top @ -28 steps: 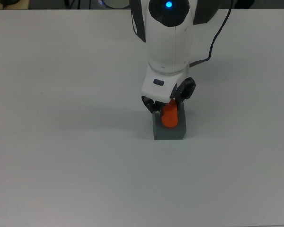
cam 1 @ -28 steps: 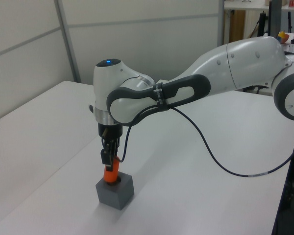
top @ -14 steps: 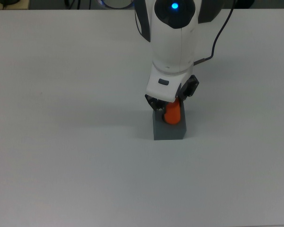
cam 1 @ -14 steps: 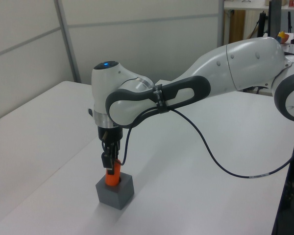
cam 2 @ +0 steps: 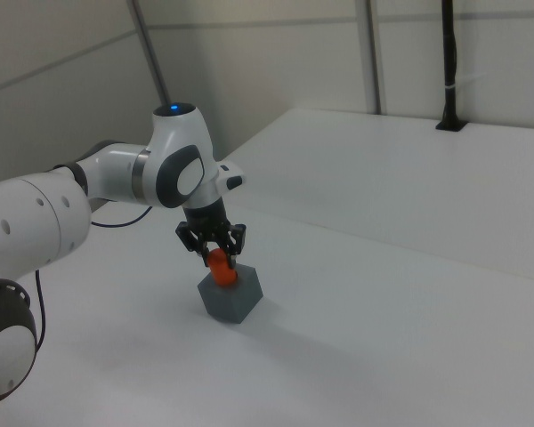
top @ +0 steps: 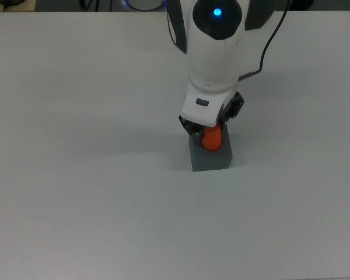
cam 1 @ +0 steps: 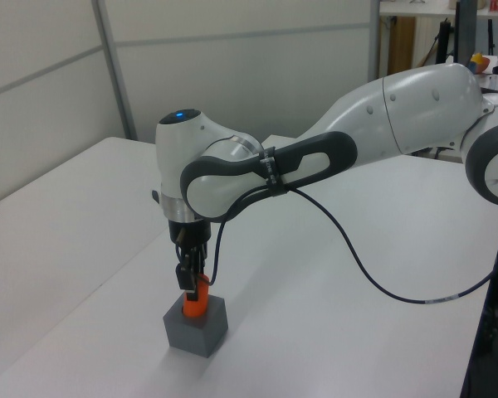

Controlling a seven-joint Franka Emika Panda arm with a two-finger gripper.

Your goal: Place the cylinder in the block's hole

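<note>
The orange cylinder [top: 211,140] stands upright with its lower end in the dark grey block [top: 212,159]. The hole itself is hidden by the cylinder. My gripper [top: 212,129] reaches down from above and is shut on the cylinder's upper part. In the left view the cylinder [cam 1: 196,306] pokes out of the block's [cam 1: 196,328] top, with the gripper [cam 1: 191,286] directly over it. From the right view the fingers of the gripper [cam 2: 219,254] straddle the cylinder [cam 2: 221,268] above the block [cam 2: 232,299].
The block rests on a wide white table [top: 76,175]. A black cable [cam 1: 373,282] hangs from the arm and loops low over the table on the left view's right. A dark post [cam 2: 449,62] stands at the table's far edge in the right view.
The gripper has come down with the cylinder, which now sits deeper in the block. In the top view the block has shifted slightly to the right.
</note>
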